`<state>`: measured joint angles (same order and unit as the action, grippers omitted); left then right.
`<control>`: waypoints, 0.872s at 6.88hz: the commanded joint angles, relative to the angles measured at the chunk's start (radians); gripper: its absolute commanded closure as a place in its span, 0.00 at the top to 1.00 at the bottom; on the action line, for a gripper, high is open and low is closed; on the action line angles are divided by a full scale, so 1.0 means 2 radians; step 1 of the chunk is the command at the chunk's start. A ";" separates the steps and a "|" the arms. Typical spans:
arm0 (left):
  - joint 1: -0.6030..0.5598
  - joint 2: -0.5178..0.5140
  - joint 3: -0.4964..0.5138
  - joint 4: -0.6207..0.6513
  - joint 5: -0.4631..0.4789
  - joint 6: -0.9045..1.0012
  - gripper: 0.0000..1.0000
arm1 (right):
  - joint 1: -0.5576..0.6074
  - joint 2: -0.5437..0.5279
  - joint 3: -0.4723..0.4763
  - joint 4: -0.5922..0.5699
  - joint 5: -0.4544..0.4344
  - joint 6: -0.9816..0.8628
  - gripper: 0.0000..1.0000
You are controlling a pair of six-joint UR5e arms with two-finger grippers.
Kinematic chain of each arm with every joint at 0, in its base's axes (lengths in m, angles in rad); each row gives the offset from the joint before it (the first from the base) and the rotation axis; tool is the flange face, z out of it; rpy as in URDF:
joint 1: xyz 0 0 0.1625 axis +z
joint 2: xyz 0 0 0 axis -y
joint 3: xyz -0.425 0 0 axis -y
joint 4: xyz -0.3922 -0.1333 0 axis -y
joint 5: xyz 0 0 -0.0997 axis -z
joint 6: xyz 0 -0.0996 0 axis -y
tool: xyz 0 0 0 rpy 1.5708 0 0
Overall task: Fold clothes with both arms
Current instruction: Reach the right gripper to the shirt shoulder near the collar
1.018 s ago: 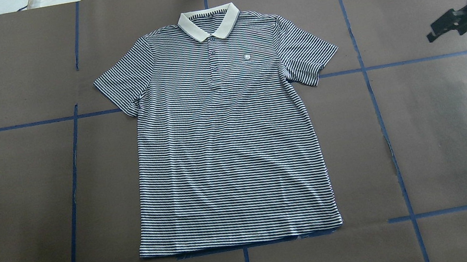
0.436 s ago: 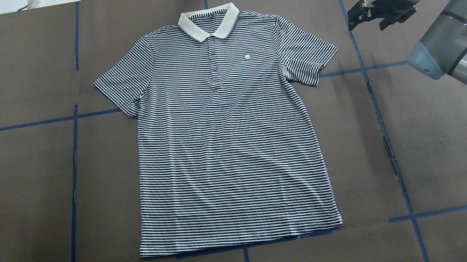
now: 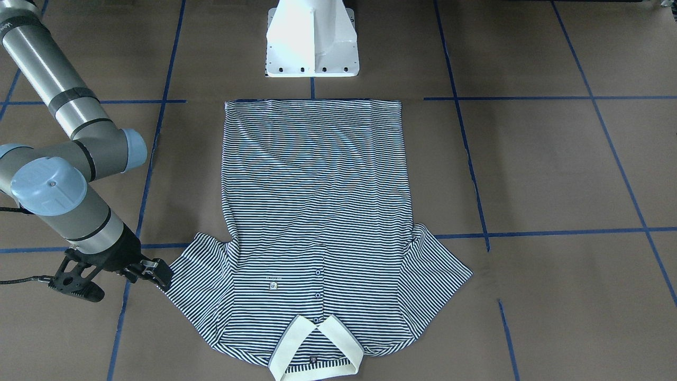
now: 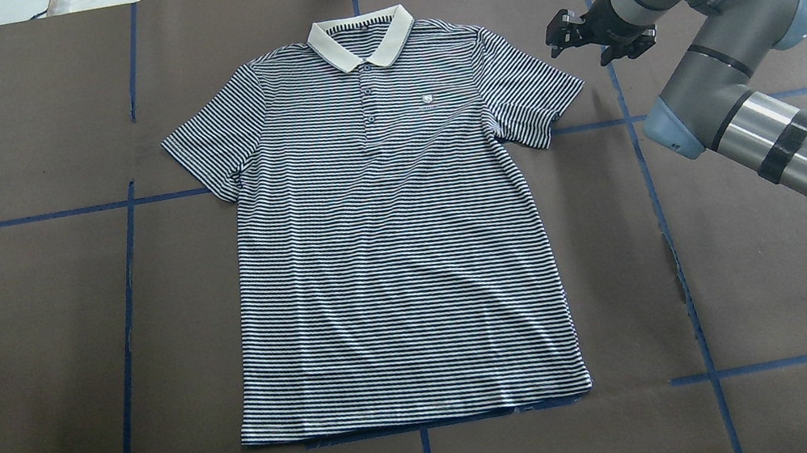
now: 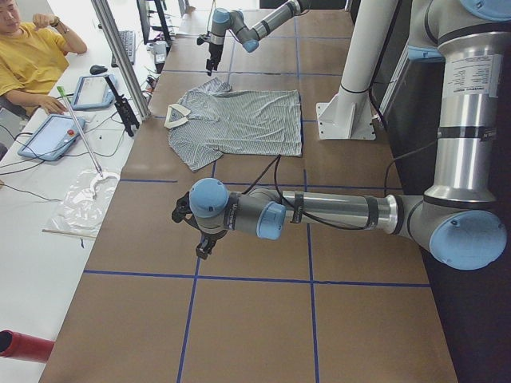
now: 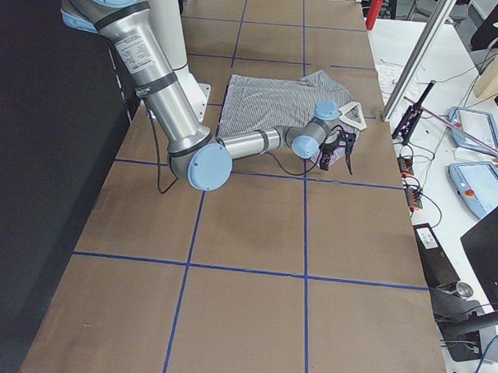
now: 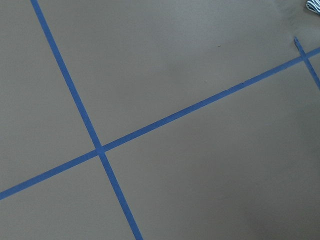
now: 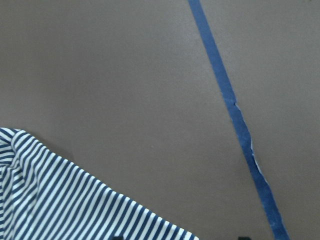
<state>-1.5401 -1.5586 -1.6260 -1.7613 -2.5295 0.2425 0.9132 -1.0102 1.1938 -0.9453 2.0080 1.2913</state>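
Observation:
The striped polo shirt (image 4: 393, 261) lies flat, face up, with its cream collar (image 4: 362, 41) at the far edge; it also shows in the front view (image 3: 317, 201). My right gripper (image 4: 567, 35) is open and empty. It hovers just beyond the shirt's right sleeve (image 4: 533, 94), close to the sleeve edge in the front view (image 3: 156, 274). The right wrist view shows the sleeve corner (image 8: 60, 200) and bare table. My left gripper (image 5: 200, 243) shows only in the left side view, far from the shirt, and I cannot tell if it is open or shut.
Blue tape lines (image 4: 635, 138) cross the brown table cover. The white pedestal base (image 3: 312, 42) stands behind the shirt's hem. A person in yellow (image 5: 32, 56) sits by tablets (image 5: 52, 136) past the far edge, next to a metal post (image 5: 120, 56).
My right arm has swung in from the table's right edge toward the shirt's right sleeve. The shirt has not moved.

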 commanded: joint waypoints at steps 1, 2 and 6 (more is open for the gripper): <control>0.000 0.000 0.000 -0.004 0.000 0.000 1.00 | -0.009 -0.003 -0.003 -0.003 -0.005 0.004 0.77; 0.000 0.000 0.000 -0.004 0.000 0.001 1.00 | -0.013 0.003 -0.006 -0.009 -0.014 0.003 0.75; 0.000 0.003 0.000 -0.005 0.000 0.001 1.00 | -0.021 0.003 -0.007 -0.009 -0.022 0.004 0.15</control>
<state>-1.5401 -1.5532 -1.6260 -1.7716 -2.5295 0.2449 0.8721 -1.0024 1.1801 -0.9632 1.9663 1.2994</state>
